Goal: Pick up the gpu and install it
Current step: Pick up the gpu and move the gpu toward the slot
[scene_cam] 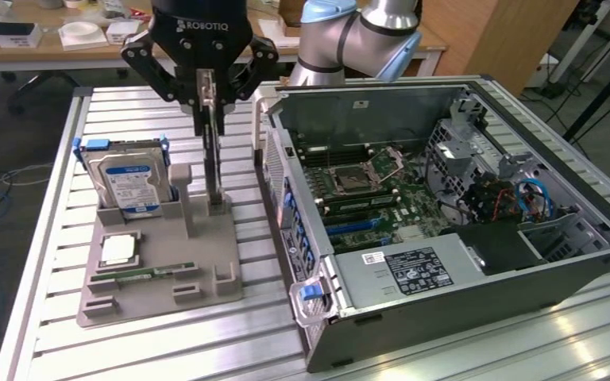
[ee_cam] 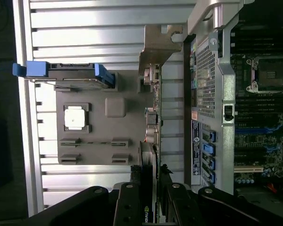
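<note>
The black pincer (scene_cam: 210,111) hangs over the slatted aluminium surface (scene_cam: 40,238), closed narrowly on the top edge of the gpu (scene_cam: 215,171), a thin black circuit card with a silver end bracket. The card stands upright on its edge. Its lower end reaches down among the raised posts of the flat grey plastic holder tray (scene_cam: 156,298); I cannot tell whether it is seated there or just clear.

From the wrist, the pincer (ee_cam: 150,173) has a finger on each face of the gpu (ee_cam: 151,117).

On the same tray, towards the exterior view's left, a boxy silver hard drive with a blue label (scene_cam: 127,181) stands upright. A square silver processor chip (scene_cam: 120,250) lies flat and a narrow green memory stick (scene_cam: 140,275) stands on its long edge in front of it.

Just beside the tray, on the exterior view's right, the open dark grey computer case (scene_cam: 475,309) lies on its side, with its green motherboard (scene_cam: 374,190) exposed.
</note>
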`<action>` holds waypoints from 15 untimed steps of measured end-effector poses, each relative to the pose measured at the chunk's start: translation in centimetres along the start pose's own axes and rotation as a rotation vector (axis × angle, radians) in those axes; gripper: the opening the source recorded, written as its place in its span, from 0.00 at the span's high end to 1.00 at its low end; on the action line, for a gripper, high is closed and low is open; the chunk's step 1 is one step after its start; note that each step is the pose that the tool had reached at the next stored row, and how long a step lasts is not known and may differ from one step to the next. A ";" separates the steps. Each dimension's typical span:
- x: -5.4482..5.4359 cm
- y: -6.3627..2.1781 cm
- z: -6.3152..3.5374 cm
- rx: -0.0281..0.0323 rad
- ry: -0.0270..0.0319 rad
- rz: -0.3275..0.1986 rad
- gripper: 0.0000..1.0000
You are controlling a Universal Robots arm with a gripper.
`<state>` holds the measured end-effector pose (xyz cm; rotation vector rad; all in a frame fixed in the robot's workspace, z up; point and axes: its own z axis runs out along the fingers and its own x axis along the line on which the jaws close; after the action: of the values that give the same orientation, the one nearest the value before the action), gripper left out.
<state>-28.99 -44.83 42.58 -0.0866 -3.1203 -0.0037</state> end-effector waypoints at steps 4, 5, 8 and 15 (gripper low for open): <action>0.0 0.00 -0.49 0.0014 -0.0001 0.000 0.74; 0.0 0.00 -0.52 0.0015 -0.0002 0.000 0.74; 0.0 0.00 -0.53 0.0015 -0.0002 0.000 0.74; -0.2 0.02 -0.54 0.0016 -0.0001 0.000 0.74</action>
<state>-28.78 -44.83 43.11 -0.0867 -3.1204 -0.0012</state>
